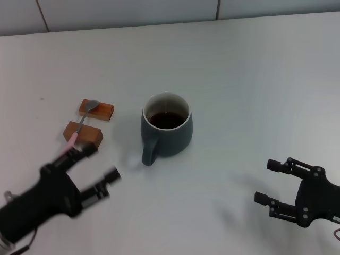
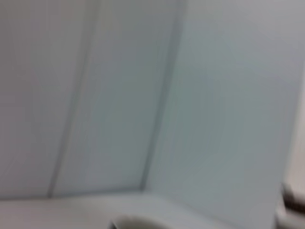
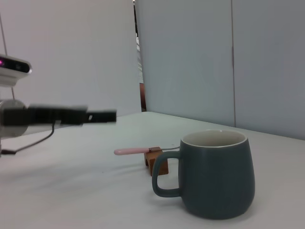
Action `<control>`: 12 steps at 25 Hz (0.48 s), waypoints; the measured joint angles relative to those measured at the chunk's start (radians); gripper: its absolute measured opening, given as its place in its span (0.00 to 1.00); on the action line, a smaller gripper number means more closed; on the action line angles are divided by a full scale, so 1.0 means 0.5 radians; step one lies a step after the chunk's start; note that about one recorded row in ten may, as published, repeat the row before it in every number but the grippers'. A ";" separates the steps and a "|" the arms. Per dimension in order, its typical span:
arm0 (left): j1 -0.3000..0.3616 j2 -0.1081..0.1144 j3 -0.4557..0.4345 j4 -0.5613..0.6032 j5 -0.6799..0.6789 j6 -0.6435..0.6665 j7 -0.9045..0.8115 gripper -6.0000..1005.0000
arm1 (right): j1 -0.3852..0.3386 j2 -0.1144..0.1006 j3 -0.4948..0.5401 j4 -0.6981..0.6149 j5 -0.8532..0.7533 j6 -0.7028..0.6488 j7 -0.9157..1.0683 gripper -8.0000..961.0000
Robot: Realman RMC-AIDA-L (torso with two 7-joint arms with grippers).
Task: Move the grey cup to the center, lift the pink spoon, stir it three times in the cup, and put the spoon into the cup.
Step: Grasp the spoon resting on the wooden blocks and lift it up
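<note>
The grey cup [image 1: 167, 130] stands upright in the middle of the table with dark liquid inside and its handle towards me. It also shows in the right wrist view [image 3: 217, 174]. The pink spoon [image 1: 81, 123] lies across two wooden blocks to the cup's left, bowl on the far block, pink handle end pointing towards me. It also shows in the right wrist view [image 3: 131, 151]. My left gripper [image 1: 99, 163] is open and empty, just short of the spoon's handle end. My right gripper [image 1: 268, 182] is open and empty at the front right, apart from the cup.
Two brown wooden blocks [image 1: 96, 109] [image 1: 83, 132] carry the spoon, left of the cup. The white table [image 1: 255, 79] ends at a wall at the back. The left wrist view shows only blurred wall and a bit of the cup's rim [image 2: 128, 223].
</note>
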 joint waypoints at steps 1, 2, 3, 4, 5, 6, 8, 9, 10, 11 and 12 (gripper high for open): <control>-0.006 0.000 -0.069 -0.053 -0.090 0.051 -0.143 0.83 | 0.006 0.000 -0.002 0.002 0.000 0.001 0.000 0.79; -0.006 0.001 -0.145 -0.083 -0.155 0.098 -0.295 0.83 | 0.008 -0.001 -0.005 0.002 0.000 0.001 0.000 0.79; -0.005 0.003 -0.208 -0.101 -0.199 0.132 -0.415 0.83 | 0.010 -0.001 -0.007 0.002 0.000 0.001 0.002 0.79; -0.005 0.003 -0.208 -0.101 -0.199 0.132 -0.415 0.83 | 0.010 -0.001 -0.007 0.002 0.000 0.001 0.002 0.79; -0.002 0.005 -0.276 -0.111 -0.232 0.166 -0.556 0.83 | 0.011 -0.002 -0.008 0.002 0.000 0.001 0.005 0.79; 0.002 0.010 -0.476 -0.111 -0.274 0.205 -1.014 0.83 | 0.012 -0.004 -0.008 0.000 -0.001 0.001 0.008 0.79; -0.001 0.015 -0.563 -0.098 -0.278 0.167 -1.292 0.83 | 0.013 -0.004 -0.009 -0.003 -0.001 0.001 0.009 0.79; -0.001 0.015 -0.563 -0.098 -0.278 0.167 -1.292 0.83 | 0.014 -0.005 -0.010 -0.006 -0.001 0.001 0.010 0.79; -0.002 0.017 -0.587 -0.094 -0.278 0.140 -1.424 0.83 | 0.017 -0.006 -0.011 -0.008 -0.002 0.001 0.011 0.79; 0.000 0.019 -0.618 -0.092 -0.278 0.076 -1.647 0.83 | 0.024 -0.006 -0.014 -0.011 -0.010 0.001 0.014 0.79; 0.000 0.019 -0.618 -0.092 -0.278 0.076 -1.647 0.83 | 0.024 -0.006 -0.014 -0.011 -0.010 0.001 0.014 0.79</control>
